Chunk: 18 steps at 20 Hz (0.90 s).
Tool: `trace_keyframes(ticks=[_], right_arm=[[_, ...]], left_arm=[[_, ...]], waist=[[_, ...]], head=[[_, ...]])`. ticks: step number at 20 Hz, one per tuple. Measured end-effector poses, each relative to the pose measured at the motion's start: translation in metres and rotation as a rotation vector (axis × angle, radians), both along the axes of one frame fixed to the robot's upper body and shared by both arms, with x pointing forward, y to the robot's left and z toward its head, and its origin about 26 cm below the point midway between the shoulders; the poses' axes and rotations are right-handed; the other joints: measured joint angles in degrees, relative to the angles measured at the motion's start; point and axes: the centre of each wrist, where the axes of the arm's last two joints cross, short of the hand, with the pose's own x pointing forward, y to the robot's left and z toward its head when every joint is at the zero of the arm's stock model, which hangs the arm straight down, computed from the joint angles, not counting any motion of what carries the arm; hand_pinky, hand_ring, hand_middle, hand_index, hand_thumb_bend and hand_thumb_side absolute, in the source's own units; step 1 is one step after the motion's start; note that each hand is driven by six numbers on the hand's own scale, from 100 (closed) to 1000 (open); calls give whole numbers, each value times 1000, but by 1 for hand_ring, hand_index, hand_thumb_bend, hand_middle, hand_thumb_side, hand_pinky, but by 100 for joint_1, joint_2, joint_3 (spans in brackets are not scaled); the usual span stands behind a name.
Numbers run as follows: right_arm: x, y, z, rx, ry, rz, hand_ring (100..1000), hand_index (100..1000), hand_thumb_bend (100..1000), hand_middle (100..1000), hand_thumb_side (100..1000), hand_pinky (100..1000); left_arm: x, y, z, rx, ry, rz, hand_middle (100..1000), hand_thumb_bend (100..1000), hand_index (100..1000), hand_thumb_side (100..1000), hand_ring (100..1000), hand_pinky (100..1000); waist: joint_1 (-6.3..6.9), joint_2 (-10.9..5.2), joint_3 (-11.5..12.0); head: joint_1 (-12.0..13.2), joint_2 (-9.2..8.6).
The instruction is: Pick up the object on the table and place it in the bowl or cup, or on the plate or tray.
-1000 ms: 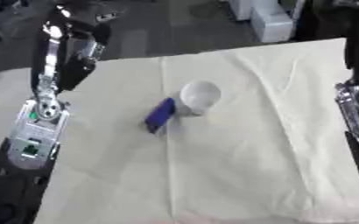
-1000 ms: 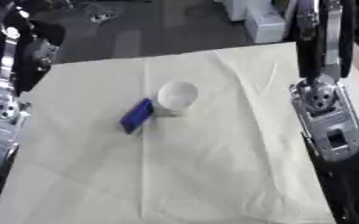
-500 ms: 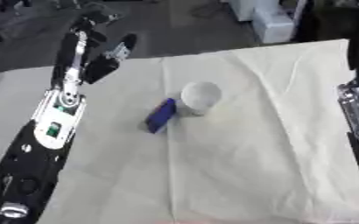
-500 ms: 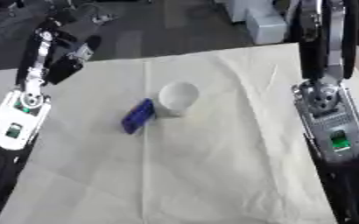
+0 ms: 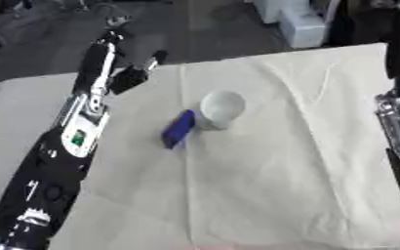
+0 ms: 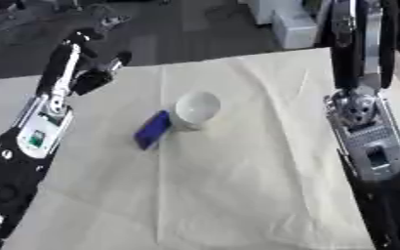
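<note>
A white cup (image 5: 222, 108) stands on the cream cloth (image 5: 280, 171), a little behind its middle. A blue flat object (image 5: 178, 128) lies on the cloth right against the cup's left side. My left hand (image 5: 125, 74) hovers over the cloth's far left corner, open, with fingers pointing away and the thumb out to the right. It holds nothing and is well to the left of the blue object. My right hand (image 6: 358, 53) rises at the right edge, fingers straight up and cut off by the picture's top.
The cloth covers most of the table and has creases running through its middle. My left forearm (image 5: 71, 141) lies along the table's left side. Dark floor and white equipment (image 5: 302, 22) lie beyond the far edge.
My left arm has swung inward: the hand has come from the far upper left down and right to the cloth's far left corner. Cup, blue object and right arm have not moved.
</note>
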Motion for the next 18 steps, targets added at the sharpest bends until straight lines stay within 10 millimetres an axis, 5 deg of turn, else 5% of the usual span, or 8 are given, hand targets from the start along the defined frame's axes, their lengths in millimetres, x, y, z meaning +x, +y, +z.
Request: trace_keyframes(ticks=[11, 18], right_arm=[[0, 3, -1, 9, 7, 15, 545, 671, 100, 556, 937, 515], [0, 5, -2, 8, 13, 24, 545, 671, 100, 555, 934, 515]], left_arm=[[25, 2, -19, 198, 406, -33, 910, 675, 850, 890, 714, 690], [25, -6, -38, 246, 665, -40, 925, 831, 872, 718, 738, 722]], waist=[[30, -54, -37], [47, -98, -73]], head=[[52, 0], [40, 0]])
